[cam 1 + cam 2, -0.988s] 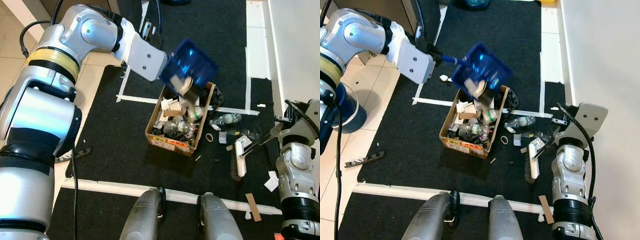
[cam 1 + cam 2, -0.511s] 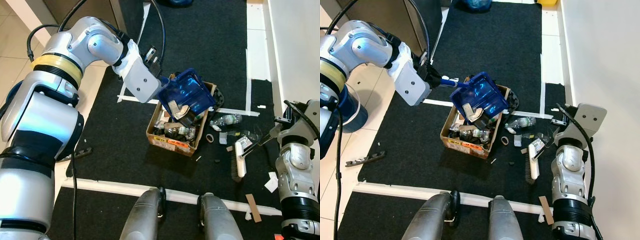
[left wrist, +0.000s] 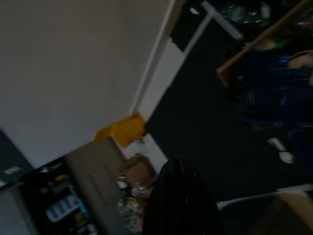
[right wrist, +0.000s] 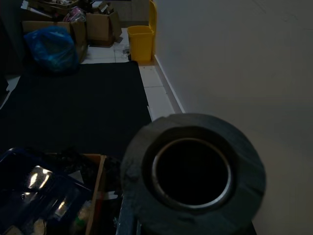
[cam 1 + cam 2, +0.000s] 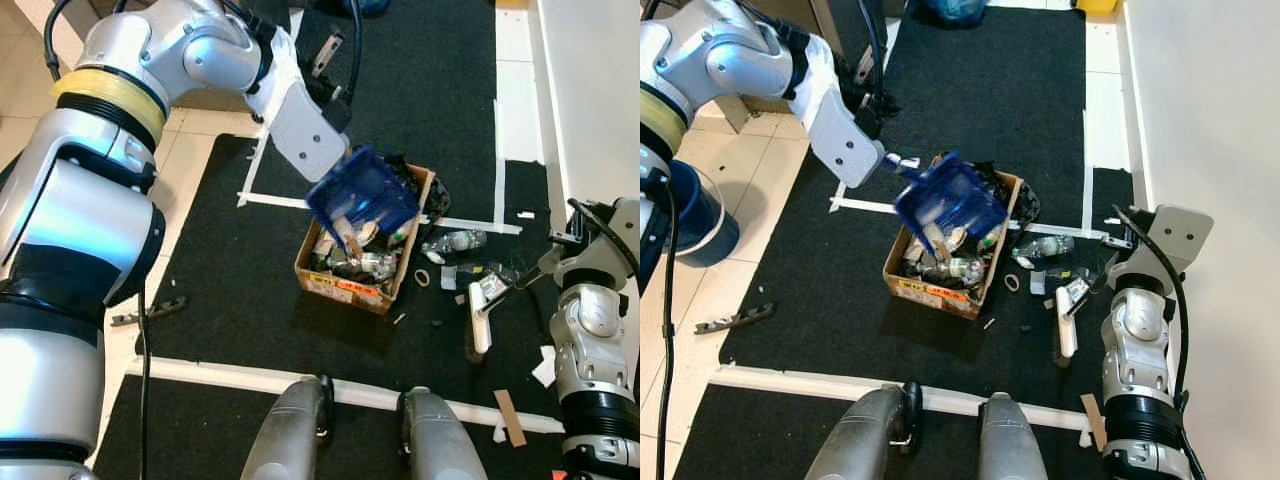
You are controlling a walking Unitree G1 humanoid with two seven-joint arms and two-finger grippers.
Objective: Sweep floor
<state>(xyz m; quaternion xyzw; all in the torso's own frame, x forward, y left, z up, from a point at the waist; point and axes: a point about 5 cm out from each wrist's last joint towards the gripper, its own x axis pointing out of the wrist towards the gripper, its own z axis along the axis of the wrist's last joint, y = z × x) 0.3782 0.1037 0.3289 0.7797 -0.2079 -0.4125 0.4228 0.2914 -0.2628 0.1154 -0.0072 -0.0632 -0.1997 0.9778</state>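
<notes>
A blue dustpan (image 5: pixel 362 195), blurred by motion, hangs tilted over an open cardboard box (image 5: pixel 347 287) full of rubbish. My left gripper (image 5: pixel 890 158) is shut on the dustpan's handle, up and left of the box. To the right of the box, a brush with a white head (image 5: pixel 478 325) rests on the black mat (image 5: pixel 230 280). Its handle slants up to my right gripper (image 5: pixel 556 258), which is shut on it. The grey round end of that handle (image 4: pixel 193 174) is close up in the right wrist view.
Litter lies right of the box: a plastic bottle (image 5: pixel 450 240), a tape ring (image 5: pixel 421 276), paper scraps (image 5: pixel 545 365), a cardboard strip (image 5: pixel 507 412). A white wall (image 5: pixel 1210 100) runs along the right. A blue bin (image 5: pixel 695 215) stands left on the tiles. My legs (image 5: pixel 290 435) are below.
The dustpan was high over the box, dropped into it half a second ago, and is now lifted and swinging again. The left forearm has moved. The brush has barely moved.
</notes>
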